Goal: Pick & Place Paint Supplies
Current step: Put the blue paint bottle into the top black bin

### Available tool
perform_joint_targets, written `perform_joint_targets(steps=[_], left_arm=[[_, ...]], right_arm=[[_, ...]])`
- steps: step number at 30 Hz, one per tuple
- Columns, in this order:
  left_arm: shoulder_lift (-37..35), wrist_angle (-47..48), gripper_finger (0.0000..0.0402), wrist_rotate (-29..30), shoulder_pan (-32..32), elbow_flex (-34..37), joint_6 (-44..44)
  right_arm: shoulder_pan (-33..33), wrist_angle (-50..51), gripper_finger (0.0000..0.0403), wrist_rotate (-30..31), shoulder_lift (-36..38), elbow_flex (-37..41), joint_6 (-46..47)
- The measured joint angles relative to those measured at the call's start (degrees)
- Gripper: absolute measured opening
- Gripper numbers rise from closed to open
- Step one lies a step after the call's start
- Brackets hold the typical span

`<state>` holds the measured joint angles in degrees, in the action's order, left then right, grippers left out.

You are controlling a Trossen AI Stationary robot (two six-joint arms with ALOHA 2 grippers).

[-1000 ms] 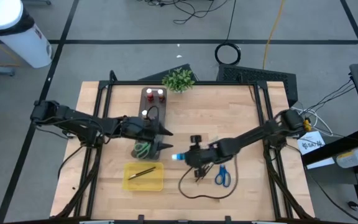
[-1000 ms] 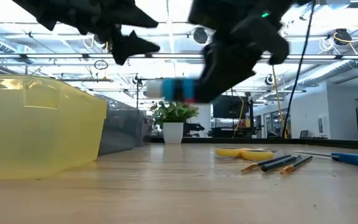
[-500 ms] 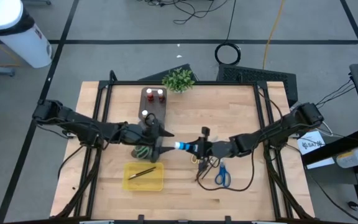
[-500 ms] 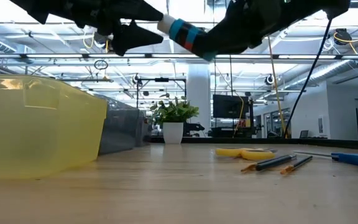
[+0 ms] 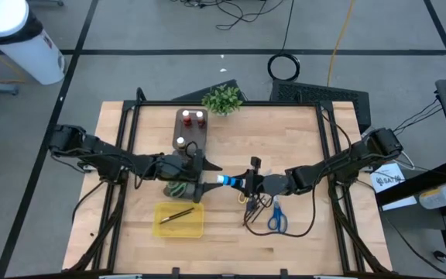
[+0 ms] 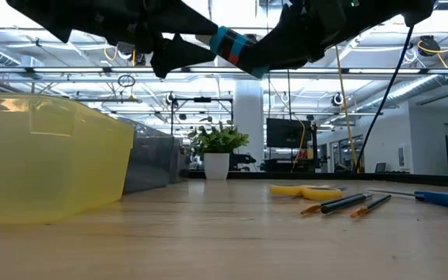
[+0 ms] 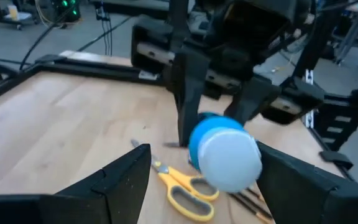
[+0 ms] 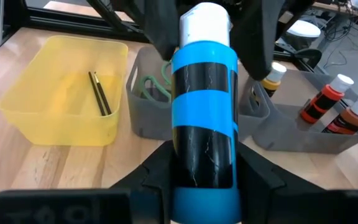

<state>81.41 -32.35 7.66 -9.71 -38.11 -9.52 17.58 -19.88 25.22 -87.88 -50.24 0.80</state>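
On the left of the tabletop (image 5: 300,139), the yellow tray (image 5: 179,220) is holding two thin brushes (image 5: 180,215), so that part looks done. Just behind it, the grey organiser (image 5: 190,132) is carrying green-handled scissors (image 5: 178,187) in its near compartment and three small paint bottles (image 5: 193,116) farther back; these too seem already sorted.

Above the organiser's near end, the left gripper (image 5: 206,175) is hanging in the air with its fingers (image 7: 120,177) spread wide and gripping nothing. The white cap end of a bottle is sitting right between them, though no contact is showing.

That bottle (image 5: 229,181), dark with blue bands, is lying roughly level in mid-air, well off the tabletop. The right gripper (image 5: 248,184) is clamping its fingers (image 8: 266,180) partly closed around the bottle's body and is pointing it at the left arm. This reads as a hand-over between arms in progress, the left fingers not yet closing.

Farther right, yellow-handled scissors (image 5: 245,199), loose brushes (image 5: 251,215) and blue-handled scissors (image 5: 277,220) are lying on the wood, waiting to be put away. By my judgement the job is about half done.
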Motion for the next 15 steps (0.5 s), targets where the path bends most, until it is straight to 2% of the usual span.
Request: perform_joint_targets(steps=[4,7,10,14,15], left_arm=[[0.0,-0.7,0.0281,-0.3,0.2,0.0,0.0],[0.0,-1.3,0.026,-0.3,0.2,0.0,0.0],[0.0,-1.3,0.0213,-0.3,0.2,0.0,-0.2],[0.0,-1.3,0.0128,-0.5,0.2,0.0,-2.6],[0.0,-1.3,0.0122,-0.7,0.2,0.0,-2.7]], right_arm=[[0.0,0.1,0.0108,0.0,0.0,0.0,0.0],[0.0,0.2,0.0108,0.0,0.0,0.0,0.0],[0.0,0.5,0.0108,0.0,0.0,0.0,0.0],[-0.1,0.5,0.0108,0.2,0.0,0.0,0.2],[-0.1,0.5,0.0108,0.2,0.0,0.0,0.2]])
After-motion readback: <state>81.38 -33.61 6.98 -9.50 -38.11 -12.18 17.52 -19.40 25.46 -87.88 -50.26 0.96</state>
